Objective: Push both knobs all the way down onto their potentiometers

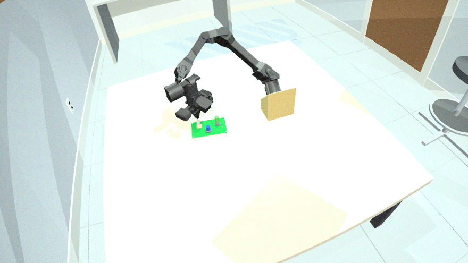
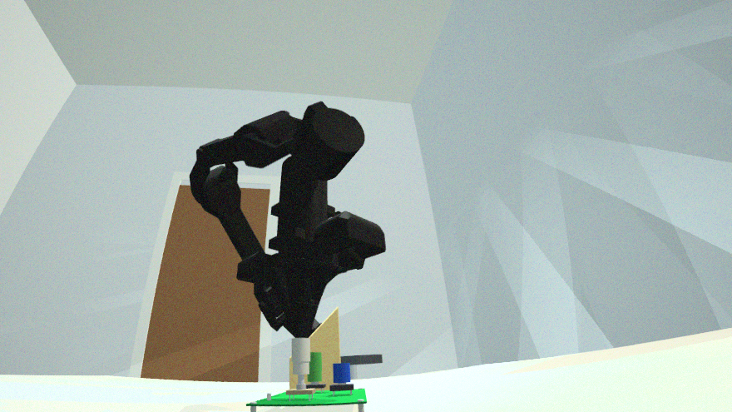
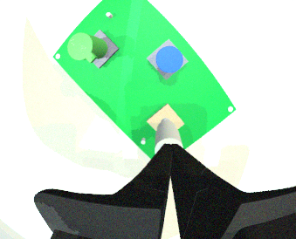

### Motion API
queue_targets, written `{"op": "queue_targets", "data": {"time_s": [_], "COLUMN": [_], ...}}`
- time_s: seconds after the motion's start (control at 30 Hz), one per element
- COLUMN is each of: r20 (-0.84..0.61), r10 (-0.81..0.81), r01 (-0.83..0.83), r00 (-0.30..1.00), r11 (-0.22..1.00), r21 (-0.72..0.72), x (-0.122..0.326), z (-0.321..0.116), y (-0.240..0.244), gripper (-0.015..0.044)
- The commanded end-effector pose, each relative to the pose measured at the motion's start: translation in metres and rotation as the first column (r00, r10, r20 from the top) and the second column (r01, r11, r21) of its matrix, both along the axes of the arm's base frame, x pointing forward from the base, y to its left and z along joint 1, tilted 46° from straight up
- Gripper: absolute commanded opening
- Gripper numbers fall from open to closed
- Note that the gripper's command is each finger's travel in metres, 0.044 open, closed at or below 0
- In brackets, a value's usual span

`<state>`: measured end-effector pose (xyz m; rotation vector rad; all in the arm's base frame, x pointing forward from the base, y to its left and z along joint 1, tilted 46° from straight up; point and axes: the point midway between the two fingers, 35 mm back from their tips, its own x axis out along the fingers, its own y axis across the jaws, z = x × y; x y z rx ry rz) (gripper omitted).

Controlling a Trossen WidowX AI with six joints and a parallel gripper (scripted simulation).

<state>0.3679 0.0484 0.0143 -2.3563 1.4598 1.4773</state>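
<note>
The green circuit board (image 1: 217,131) (image 2: 274,399) (image 3: 128,87) stands on short legs. A white knob (image 1: 198,121) (image 2: 300,353) (image 3: 168,135) stands high over its tan potentiometer (image 2: 299,392) (image 3: 159,118), with bare shaft between them in the exterior view. My gripper (image 1: 198,117) (image 2: 302,336) (image 3: 169,150) is shut with nothing between the fingers, its tips at the white knob's top. The blue knob (image 1: 208,127) (image 2: 341,373) (image 3: 169,59) sits low by its potentiometer. The taller green knob (image 1: 216,119) (image 2: 315,365) (image 3: 80,46) stands close above its own; its lower edge is hard to judge.
The board stands on the white table (image 1: 241,177). A tan angled block (image 1: 281,104) (image 2: 326,348) stands by the arm's base, to the right of the board in the top view. The blue and green knobs rise beside the white one.
</note>
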Motion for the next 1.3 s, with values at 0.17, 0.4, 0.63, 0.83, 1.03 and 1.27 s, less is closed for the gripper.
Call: {"op": "queue_targets", "data": {"time_s": [0.17,0.4,0.63,0.83,1.03,1.27], "r20": [0.0,0.0,0.0,0.0,0.0,0.0], "r10": [0.001,0.001,0.001,0.001,0.001,0.001], "r01": [-0.001,-0.001,-0.001,-0.001,-0.001,-0.001], "r00": [1.0,1.0,1.0,1.0,1.0,1.0], "r11": [1.0,1.0,1.0,1.0,1.0,1.0], "r21": [-0.006,-0.006,-0.006,-0.006,-0.007,-0.007], "x": [0.0002,0.0005,0.0006,0.0007,0.001,0.001], "z": [0.0007,-0.0007,-0.0014,-0.0018,-0.0035,-0.0035], "y": [-0.0006,-0.0019,-0.0027,-0.0031,-0.0048,-0.0048], "gripper": [0.0,0.0,0.0,0.0,0.0,0.0]}}
